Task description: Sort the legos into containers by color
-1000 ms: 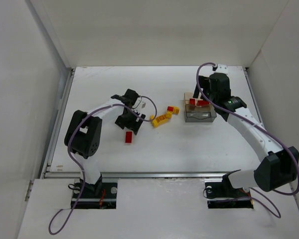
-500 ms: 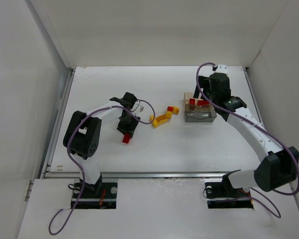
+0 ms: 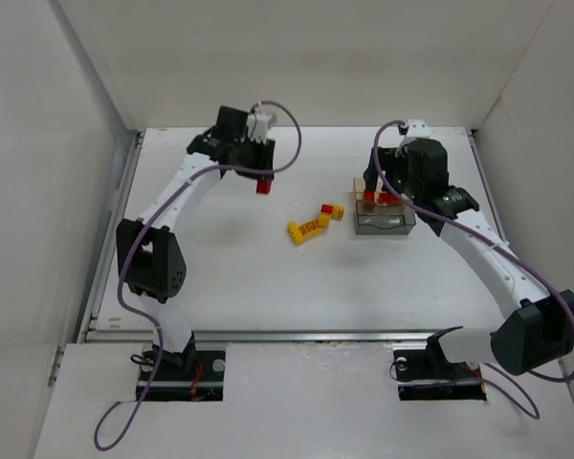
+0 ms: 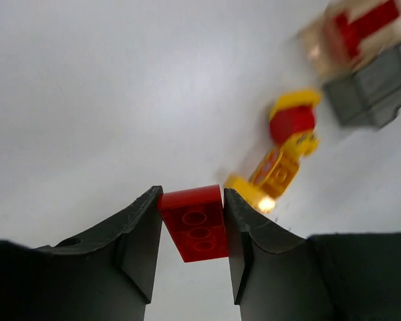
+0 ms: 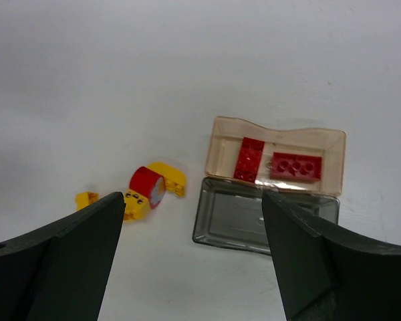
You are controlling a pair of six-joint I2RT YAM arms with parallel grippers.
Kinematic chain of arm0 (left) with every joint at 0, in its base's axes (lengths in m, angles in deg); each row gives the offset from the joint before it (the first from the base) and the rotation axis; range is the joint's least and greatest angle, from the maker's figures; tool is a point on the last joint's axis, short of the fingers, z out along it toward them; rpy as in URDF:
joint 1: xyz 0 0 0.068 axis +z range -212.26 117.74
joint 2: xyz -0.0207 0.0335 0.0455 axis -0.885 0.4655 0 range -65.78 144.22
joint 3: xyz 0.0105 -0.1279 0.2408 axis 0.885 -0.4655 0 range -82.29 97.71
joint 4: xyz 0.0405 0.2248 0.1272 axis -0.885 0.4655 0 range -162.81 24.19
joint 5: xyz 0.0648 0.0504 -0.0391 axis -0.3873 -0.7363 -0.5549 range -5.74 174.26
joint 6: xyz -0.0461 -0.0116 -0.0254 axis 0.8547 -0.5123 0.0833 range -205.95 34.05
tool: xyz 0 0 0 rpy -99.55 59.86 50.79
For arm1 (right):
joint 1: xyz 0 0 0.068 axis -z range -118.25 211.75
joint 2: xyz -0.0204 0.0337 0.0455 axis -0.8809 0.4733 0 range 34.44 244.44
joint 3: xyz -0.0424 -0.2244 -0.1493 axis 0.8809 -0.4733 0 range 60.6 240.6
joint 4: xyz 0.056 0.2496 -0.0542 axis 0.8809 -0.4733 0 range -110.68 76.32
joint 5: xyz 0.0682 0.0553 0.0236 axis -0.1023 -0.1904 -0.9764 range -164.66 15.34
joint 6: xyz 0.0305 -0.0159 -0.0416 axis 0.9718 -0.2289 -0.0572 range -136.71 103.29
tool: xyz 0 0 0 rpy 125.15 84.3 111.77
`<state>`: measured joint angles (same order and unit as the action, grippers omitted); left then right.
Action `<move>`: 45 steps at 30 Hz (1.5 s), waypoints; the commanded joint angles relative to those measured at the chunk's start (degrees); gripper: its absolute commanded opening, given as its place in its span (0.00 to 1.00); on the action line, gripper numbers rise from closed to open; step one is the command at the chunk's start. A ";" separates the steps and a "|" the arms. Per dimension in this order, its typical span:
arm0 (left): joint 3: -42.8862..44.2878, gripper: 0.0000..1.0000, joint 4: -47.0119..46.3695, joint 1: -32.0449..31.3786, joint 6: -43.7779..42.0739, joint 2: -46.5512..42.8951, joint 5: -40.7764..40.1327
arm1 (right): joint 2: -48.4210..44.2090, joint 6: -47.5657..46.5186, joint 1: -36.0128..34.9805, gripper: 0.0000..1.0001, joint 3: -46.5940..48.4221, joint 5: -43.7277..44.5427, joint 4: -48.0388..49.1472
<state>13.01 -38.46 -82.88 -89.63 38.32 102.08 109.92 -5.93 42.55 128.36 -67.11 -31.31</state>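
My left gripper (image 3: 264, 182) (image 4: 193, 200) is shut on a red lego brick (image 3: 264, 187) (image 4: 199, 224), held off the table at the back left. A cluster of yellow legos (image 3: 308, 228) (image 5: 130, 204) with a red round piece (image 3: 328, 208) (image 5: 147, 186) (image 4: 293, 122) lies mid-table. The tan container (image 3: 362, 185) (image 5: 222, 142) holds two red bricks (image 5: 249, 158) (image 5: 295, 166). The clear grey container (image 3: 383, 226) (image 5: 234, 217) adjoins it in front. My right gripper (image 5: 194, 221) hangs open above the containers, nothing between its fingers.
White walls enclose the table at the left (image 3: 48, 191), back (image 3: 297, 67) and right (image 3: 545, 153). A metal rail (image 3: 297, 335) runs along the near edge by the arm bases.
The left gripper shut on the red brick on the table, then lifted it up and toward the back. The right gripper shifted slightly over the containers.
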 commanded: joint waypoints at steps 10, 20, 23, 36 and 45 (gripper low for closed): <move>21.58 0.00 -13.25 -1.87 24.15 1.73 6.70 | 4.49 2.74 -8.92 0.89 12.12 -17.74 15.24; 24.84 0.00 -15.19 -3.64 28.55 2.25 8.01 | 11.17 7.93 -10.77 0.89 15.55 -18.28 24.04; 24.84 0.00 -15.19 -3.64 29.08 1.73 8.54 | 12.93 8.46 -10.77 0.89 16.17 -17.66 24.04; 21.76 0.00 -14.13 -4.16 31.98 1.20 12.06 | 17.07 10.22 -10.77 0.60 19.24 -17.66 24.04; 21.76 0.14 -14.66 -4.16 31.98 0.67 12.75 | 16.54 10.22 -10.77 0.00 18.72 -17.66 24.04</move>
<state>34.72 -50.81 -86.92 -58.22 41.40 112.83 127.15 4.24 32.08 144.84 -84.77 -10.63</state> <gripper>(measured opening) 0.351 0.346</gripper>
